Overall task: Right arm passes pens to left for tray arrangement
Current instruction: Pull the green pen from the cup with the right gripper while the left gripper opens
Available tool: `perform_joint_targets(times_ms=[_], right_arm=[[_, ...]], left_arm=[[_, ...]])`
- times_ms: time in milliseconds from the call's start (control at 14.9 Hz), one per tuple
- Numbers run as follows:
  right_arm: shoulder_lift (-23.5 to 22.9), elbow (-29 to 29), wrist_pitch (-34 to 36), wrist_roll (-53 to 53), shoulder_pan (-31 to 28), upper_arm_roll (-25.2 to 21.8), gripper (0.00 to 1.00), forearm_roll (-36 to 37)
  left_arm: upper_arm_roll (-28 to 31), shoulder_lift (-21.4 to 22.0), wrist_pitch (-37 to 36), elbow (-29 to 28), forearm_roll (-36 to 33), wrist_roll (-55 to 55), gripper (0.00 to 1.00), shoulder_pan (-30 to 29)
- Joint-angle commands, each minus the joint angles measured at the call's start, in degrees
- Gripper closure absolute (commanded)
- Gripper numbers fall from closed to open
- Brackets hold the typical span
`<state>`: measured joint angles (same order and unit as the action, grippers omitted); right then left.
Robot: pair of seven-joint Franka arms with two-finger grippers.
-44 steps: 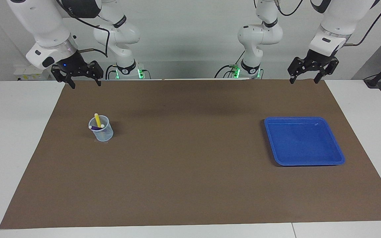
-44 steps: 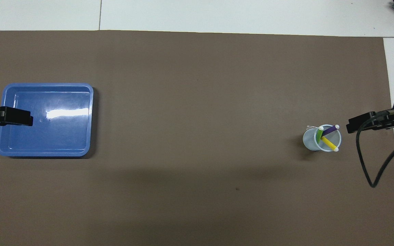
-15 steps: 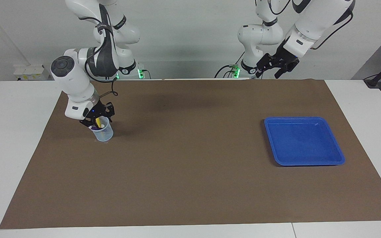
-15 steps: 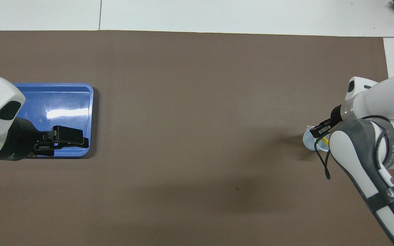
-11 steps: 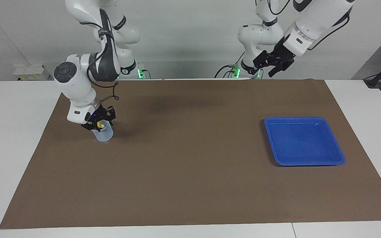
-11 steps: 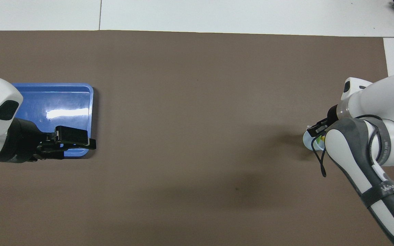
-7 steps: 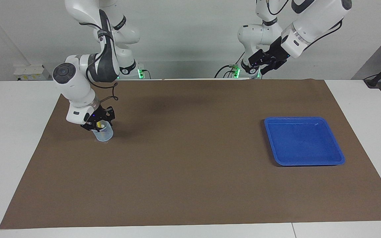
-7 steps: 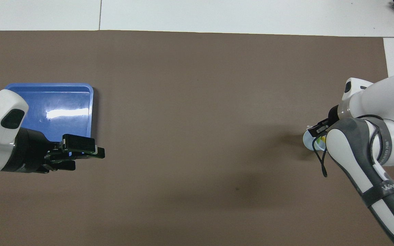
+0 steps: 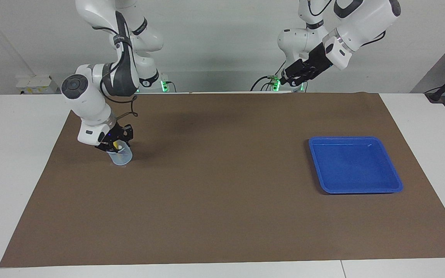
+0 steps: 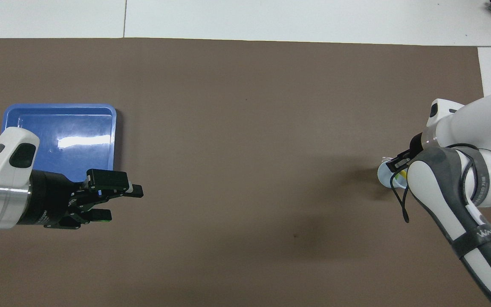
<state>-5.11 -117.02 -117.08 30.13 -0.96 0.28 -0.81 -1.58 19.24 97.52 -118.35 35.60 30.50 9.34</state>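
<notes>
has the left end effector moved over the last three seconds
Yes. In the overhead view the left end effector has swung off the blue tray toward the mat's middle; it is open.

A white table [image 9: 21,162] carries a brown mat [image 9: 222,200] that covers most of its top; on the mat, toward the left arm's end, lies a blue tray [image 9: 394,175], nearly square with a raised rim; toward the right arm's end stands a small pale cup [image 9: 124,158]; the two are well apart, with bare mat between them.
</notes>
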Motion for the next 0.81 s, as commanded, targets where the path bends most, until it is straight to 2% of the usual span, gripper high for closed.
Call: perform_joint_targets(times_ms=[0,269,537,672,739], right_arm=[[0.5,-0.7,0.4,2.7,-1.2,0.2,0.51,0.1],[0.5,-0.7,-0.2,2.6,-1.2,0.2,0.63,0.3],[0.5,-0.7,-0.7,2.1,-1.1,0.2,0.63,0.3],[0.5,-1.3,-0.7,2.1,-1.1,0.2,0.71,0.3],[0.7,-1.5,-0.8,2.1,-1.2,0.2,0.79,0.3]], left_arm=[[-2.6,2.6,5.3,-4.0,2.9,8.5,0.00,0.7],[-8.1,3.1,15.7,-6.6,6.2,24.4,0.01,0.8],[-8.3,3.3,16.3,-7.1,7.1,27.2,0.01,1.1],[-8.3,3.4,16.5,-7.3,7.2,27.6,0.00,0.9],[-8.3,3.4,16.8,-7.3,7.2,28.7,0.00,1.0]])
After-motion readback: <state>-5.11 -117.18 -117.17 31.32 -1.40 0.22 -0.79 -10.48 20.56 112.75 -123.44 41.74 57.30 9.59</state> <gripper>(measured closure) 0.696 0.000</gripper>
